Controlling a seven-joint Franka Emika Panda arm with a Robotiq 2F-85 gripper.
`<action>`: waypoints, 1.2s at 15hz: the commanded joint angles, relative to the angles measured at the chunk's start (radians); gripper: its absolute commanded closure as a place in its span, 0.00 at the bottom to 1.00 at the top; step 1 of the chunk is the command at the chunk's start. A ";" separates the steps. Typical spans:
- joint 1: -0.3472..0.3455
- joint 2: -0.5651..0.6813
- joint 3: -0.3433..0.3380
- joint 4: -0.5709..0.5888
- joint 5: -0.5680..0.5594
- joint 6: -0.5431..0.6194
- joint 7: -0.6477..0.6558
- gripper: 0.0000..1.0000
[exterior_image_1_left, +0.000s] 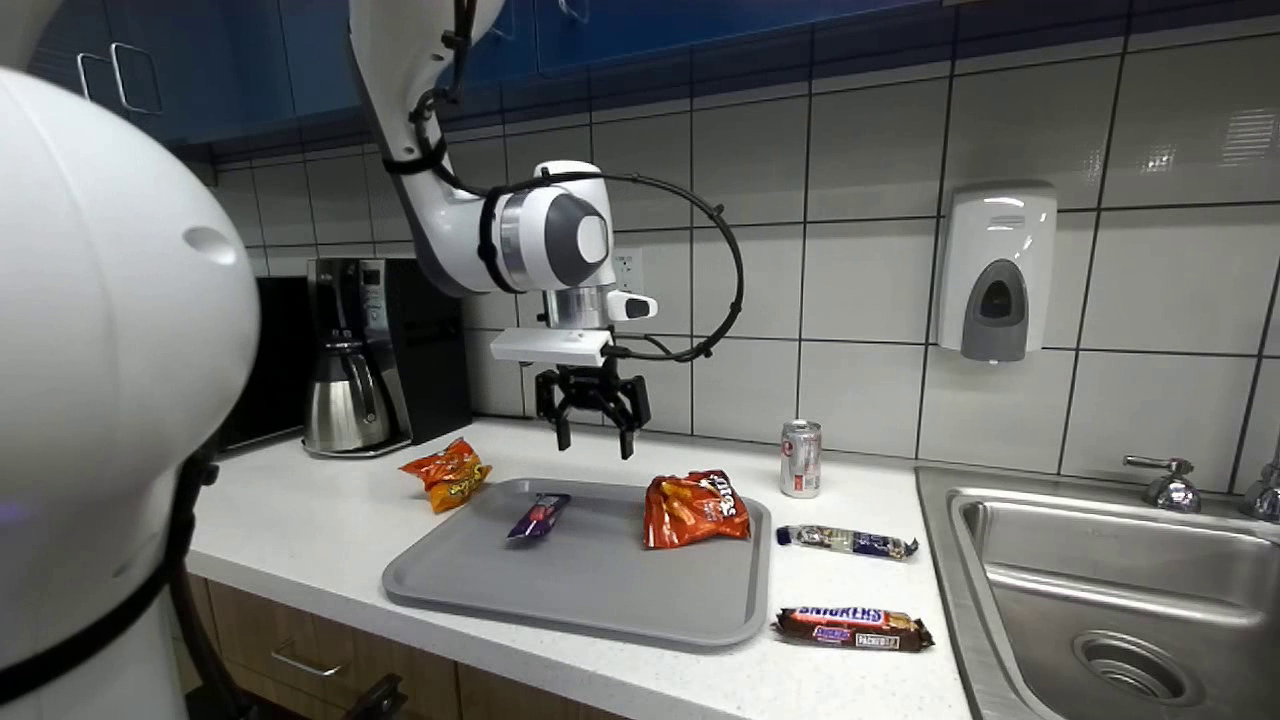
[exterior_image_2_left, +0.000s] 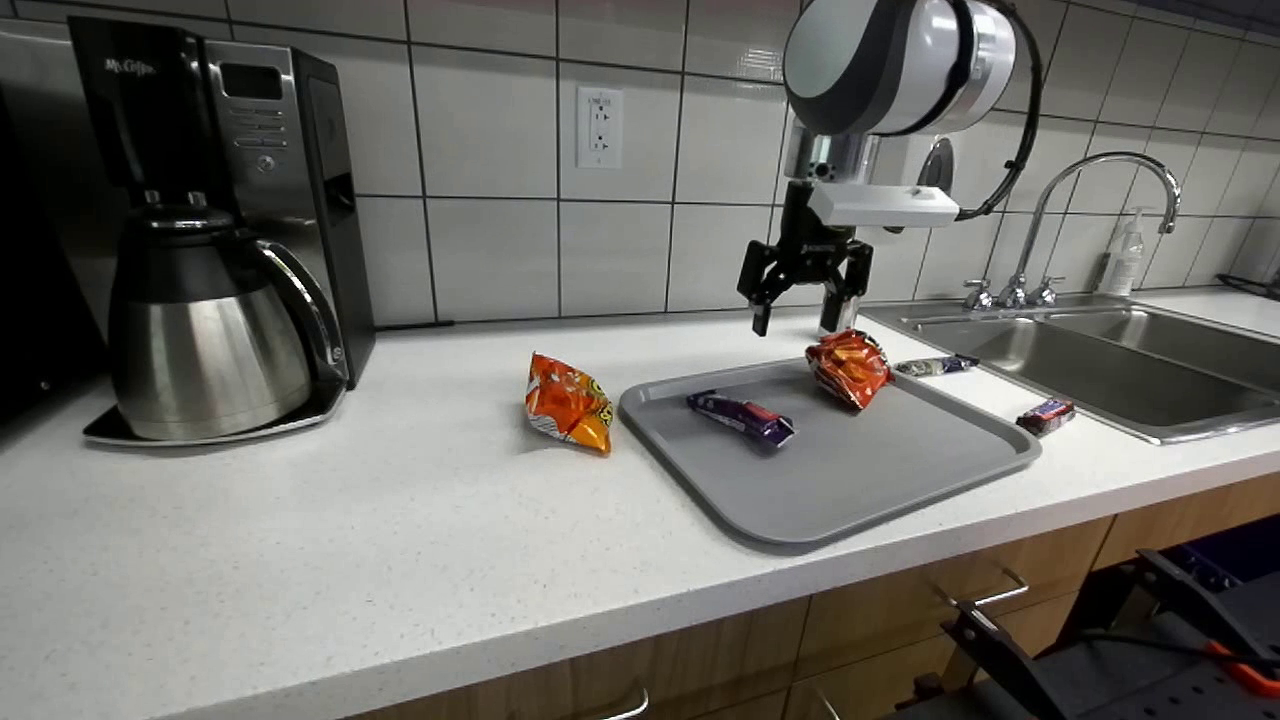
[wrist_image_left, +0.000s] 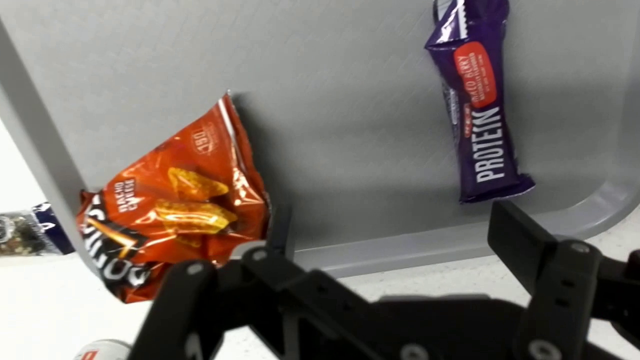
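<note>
Your fingers are spread wide with nothing between them, raised above the back edge of the grey tray. The red chip bag sits at the lower left of the wrist view, nearest to them; a gap shows between the two in an exterior view. The purple protein bar lies flat on the tray, at the upper right of the wrist view.

Expect the bag to be light, puffy and slick, with brittle contents: you'd do best to pinch its crimped edge or a loose fold, squeezing gently. The bar should be denser and stiffer, though its glossy wrapper may slide; take it across its narrow width at mid-length, since the end flaps would likely bend.

In an exterior view, an orange-and-yellow bag lies on the counter at the tray's left, and a silver can stands to its right.
</note>
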 joint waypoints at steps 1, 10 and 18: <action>-0.045 -0.049 -0.026 -0.022 -0.008 -0.014 0.029 0.00; -0.128 -0.061 -0.094 -0.003 -0.002 -0.032 0.034 0.00; -0.165 -0.037 -0.131 0.021 0.020 -0.037 0.092 0.00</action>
